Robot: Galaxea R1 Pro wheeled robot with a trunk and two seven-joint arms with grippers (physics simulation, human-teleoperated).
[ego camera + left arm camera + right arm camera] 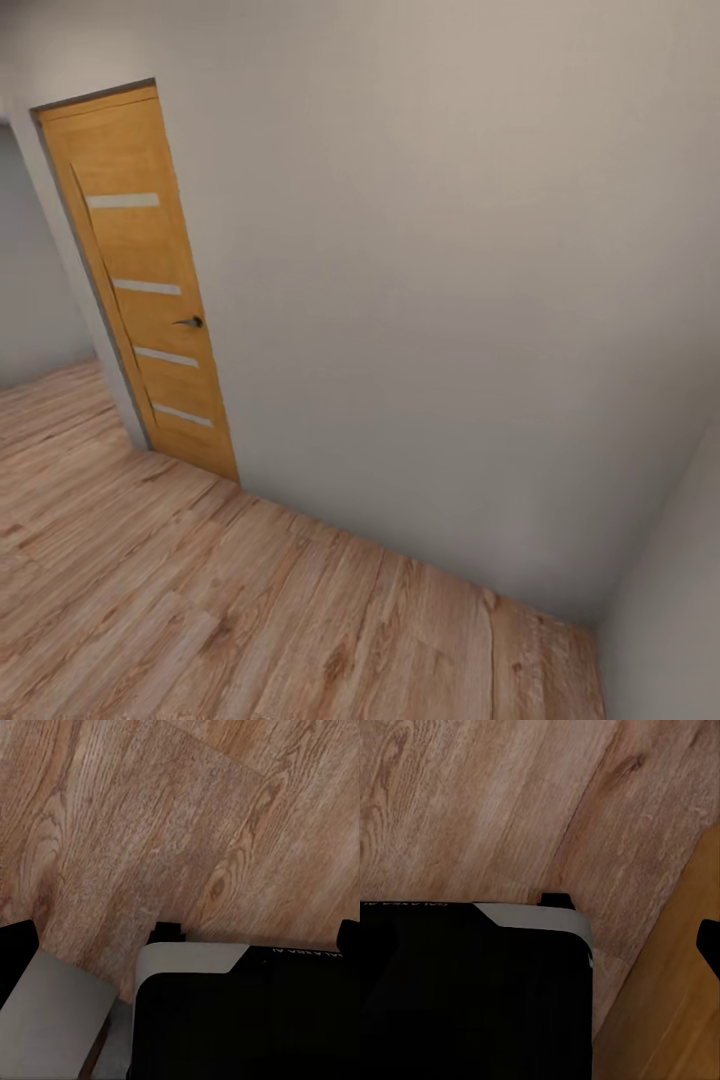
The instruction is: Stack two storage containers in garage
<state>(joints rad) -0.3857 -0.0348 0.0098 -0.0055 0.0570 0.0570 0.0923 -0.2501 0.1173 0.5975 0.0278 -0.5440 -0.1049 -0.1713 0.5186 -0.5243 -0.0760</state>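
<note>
Gripper fingertips point(18, 934) above wood-plank floor point(150, 817)

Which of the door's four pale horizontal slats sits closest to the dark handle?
The second slat from the top on the wooden door. It lies just above the handle; the other three slats are farther from it.

The camera looks straight down on the wood-plank floor point(150, 817), which is light brown with clear grain and a dark knot. Below it a big black body of the robot point(247, 1027) has a grey edge point(191, 958). A grey panel point(52, 1020) lies beside it. Small black parts point(15, 945) stand at both sides; whether the hand is open I cannot tell.
</note>
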